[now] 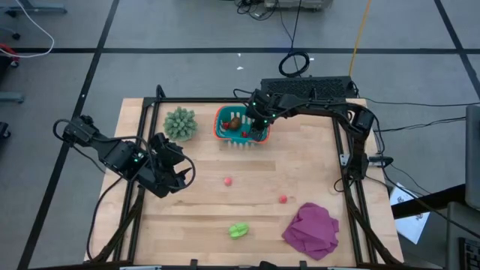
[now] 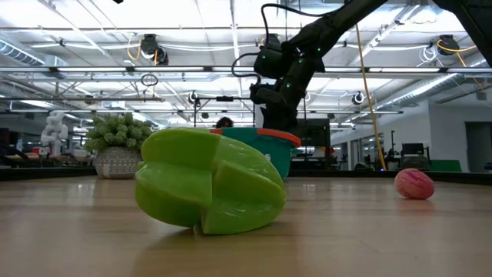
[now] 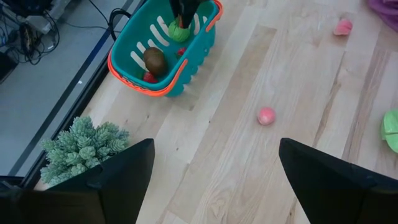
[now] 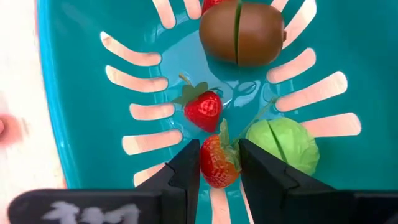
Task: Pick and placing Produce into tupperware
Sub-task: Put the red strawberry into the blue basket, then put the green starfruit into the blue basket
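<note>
Place step: right gripper (image 4: 219, 163) sat inside the tupperware (image 1: 222, 124), table's 12 o'clock, fingers clamped on a glossy red strawberry (image 4: 216, 163). Next move, likely: open and lift clear. Smooth brown oval (image 4: 241, 34) and green piece (image 4: 286, 143) were already in. Left gripper (image 3: 211, 174) waited at 9 o'clock, fingers apart.

Sitting at the bench's (image 1: 300, 161) far edge: the tub (image 1: 223, 129), holding a kiwi (image 4: 241, 35), a cabbage (image 4: 283, 146) and three strawberries (image 4: 205, 111), one between the right gripper's (image 4: 219, 163) fingers. Standing just left of it: a plant (image 1: 180, 124). Lying mid-bench: two small fruits (image 1: 228, 180). Resting near the front edge: a cut fruit (image 1: 238, 230), with a cloth (image 1: 311, 229) toward the front right corner.
</note>
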You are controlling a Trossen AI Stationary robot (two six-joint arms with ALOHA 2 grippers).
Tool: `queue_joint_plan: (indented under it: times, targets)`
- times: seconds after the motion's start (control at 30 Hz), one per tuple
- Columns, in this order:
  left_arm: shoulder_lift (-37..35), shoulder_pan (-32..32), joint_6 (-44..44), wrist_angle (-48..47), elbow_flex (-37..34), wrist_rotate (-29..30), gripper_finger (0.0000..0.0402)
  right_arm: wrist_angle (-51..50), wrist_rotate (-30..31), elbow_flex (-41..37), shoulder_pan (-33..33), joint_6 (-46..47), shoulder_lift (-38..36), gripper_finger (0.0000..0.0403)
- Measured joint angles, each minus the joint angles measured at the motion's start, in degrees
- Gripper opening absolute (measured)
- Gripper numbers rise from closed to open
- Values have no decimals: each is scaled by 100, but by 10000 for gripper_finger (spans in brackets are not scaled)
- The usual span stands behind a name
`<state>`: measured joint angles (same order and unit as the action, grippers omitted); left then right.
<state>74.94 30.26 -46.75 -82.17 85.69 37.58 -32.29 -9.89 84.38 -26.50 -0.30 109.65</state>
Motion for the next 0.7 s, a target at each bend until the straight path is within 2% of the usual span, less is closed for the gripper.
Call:
queue_joint_plan:
  times: [0.17,0.5,0.7]
  targets:
    - [0,-1,1,0,0,0,349,1,2,0,-2,-42,0,96]
    - [0,-2,1,0,0,0,349,137,15,0,-2,-48,0,156]
    - [0,-1,4,0,0,0,349,261,20,0,-2,-80,-2,161]
